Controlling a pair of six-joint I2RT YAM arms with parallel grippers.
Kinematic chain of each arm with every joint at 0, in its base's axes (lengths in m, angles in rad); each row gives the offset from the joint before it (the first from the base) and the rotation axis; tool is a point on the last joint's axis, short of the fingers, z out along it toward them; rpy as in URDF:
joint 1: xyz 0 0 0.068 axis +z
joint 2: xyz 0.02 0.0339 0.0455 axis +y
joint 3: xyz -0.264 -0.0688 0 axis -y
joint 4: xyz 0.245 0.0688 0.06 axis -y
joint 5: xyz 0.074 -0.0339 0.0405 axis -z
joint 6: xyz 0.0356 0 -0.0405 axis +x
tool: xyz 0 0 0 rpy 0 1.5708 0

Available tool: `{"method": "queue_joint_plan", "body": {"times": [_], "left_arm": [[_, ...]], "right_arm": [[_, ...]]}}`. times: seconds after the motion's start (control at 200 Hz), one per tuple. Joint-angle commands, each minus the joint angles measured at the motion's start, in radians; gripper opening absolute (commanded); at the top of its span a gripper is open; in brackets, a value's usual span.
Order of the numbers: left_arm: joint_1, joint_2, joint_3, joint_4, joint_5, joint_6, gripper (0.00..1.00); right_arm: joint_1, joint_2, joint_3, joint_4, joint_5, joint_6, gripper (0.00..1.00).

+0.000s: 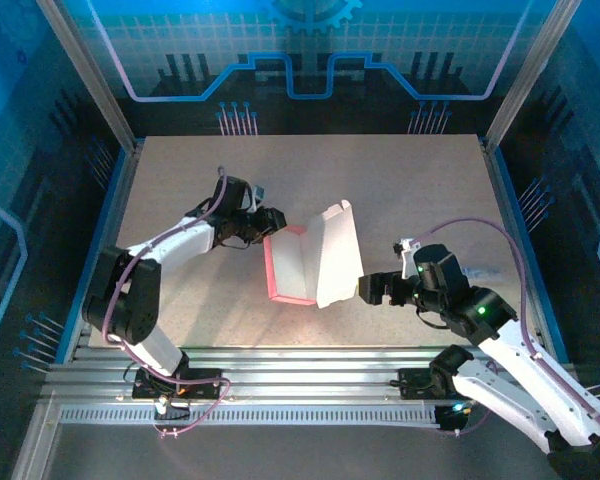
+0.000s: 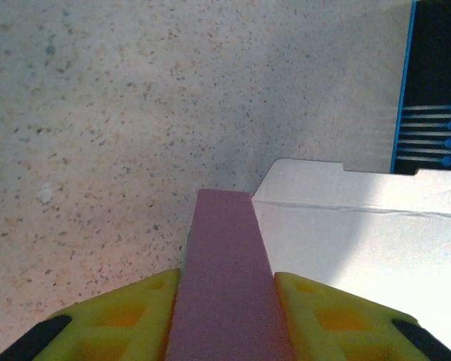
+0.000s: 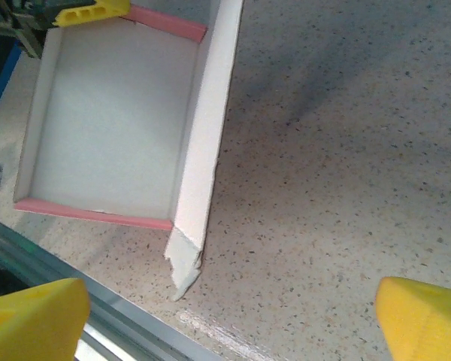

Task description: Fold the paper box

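The left gripper (image 1: 266, 223) is closed down narrow on the pink back wall of the paper box (image 1: 298, 262), with a yellow finger (image 2: 128, 316) on each side of the wall. The right gripper (image 1: 370, 290) gapes wide and holds nothing, just beside the box's right flank. The box lies mid-tabletop (image 1: 420, 190) between the two (a shallow tray, whitish inside, pink-edged). Its whitish right panel stands up, crumpled at the near corner.

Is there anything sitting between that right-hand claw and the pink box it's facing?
Nothing visible. Only bare table lies between the open right gripper and the paper box, whose raised white flap faces it. The left gripper is clamped on the box's pink back wall.
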Motion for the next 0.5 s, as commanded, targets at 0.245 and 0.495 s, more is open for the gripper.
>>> {"method": "queue_joint_plan", "body": {"times": [0.245, 0.495], "left_arm": [[0.002, -0.099, -0.187, 0.264, -0.052, -0.193, 0.35], [0.003, -0.108, -0.227, 0.29, -0.055, -0.205, 0.35]], "right_arm": [[-0.007, 0.177, -0.014, 0.177, -0.068, -0.059, 0.74], [-0.007, 0.252, -0.015, 0.25, -0.076, -0.108, 0.45]]}}
